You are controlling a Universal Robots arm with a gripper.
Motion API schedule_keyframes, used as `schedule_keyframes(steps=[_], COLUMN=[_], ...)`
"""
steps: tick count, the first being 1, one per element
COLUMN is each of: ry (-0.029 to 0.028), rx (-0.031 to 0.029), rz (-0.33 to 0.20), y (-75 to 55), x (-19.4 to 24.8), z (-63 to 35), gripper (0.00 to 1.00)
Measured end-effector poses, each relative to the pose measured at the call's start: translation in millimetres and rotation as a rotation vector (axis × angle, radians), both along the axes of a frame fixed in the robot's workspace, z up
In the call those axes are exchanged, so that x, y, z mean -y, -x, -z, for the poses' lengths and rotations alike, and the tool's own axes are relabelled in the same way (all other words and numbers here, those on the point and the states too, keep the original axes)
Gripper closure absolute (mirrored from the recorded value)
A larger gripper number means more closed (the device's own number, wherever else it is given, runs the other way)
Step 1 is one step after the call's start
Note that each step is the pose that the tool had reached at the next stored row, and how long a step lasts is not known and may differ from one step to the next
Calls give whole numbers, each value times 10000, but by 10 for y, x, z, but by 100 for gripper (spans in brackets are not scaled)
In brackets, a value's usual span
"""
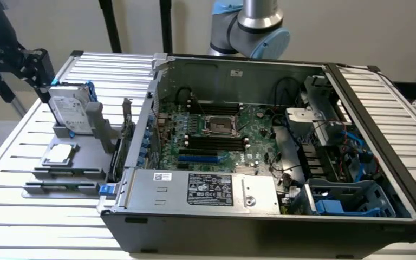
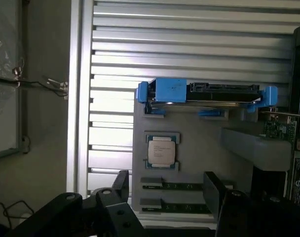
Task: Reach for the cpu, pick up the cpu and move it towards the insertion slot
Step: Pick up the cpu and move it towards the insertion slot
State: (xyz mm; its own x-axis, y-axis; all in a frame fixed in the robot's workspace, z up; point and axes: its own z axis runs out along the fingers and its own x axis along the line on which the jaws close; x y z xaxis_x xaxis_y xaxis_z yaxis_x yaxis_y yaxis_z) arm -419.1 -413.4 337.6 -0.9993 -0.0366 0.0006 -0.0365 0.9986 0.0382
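Note:
The cpu [image 1: 58, 154] [image 2: 161, 150], a small flat square chip with a shiny silver top, lies in its recess on the grey holder tray [image 1: 85, 162] [image 2: 199, 143] beside the computer case. My gripper [image 1: 34, 70] [image 2: 166, 177] hovers above the tray, well clear of the cpu. It is open, and its two black fingers [image 2: 121, 181] stand wide apart with nothing between them. The insertion slot [image 1: 219, 125], a square silver-framed socket with a dark centre, sits on the green board inside the open case.
An upright silver hard drive [image 1: 71, 114] [image 2: 204, 94] in a blue-edged bracket stands on the tray behind the cpu. Two memory sticks [image 1: 63, 181] [image 2: 182, 186] lie in the tray's front slots. The case wall [image 1: 147, 130] rises between tray and board. Cables and a power supply [image 1: 201, 189] fill the case.

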Motion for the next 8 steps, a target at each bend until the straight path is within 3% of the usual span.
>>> schedule_keyframes(steps=[8], ry=[-1], rx=[1], rz=[89], y=[0], x=[3], z=[145], gripper=[29])
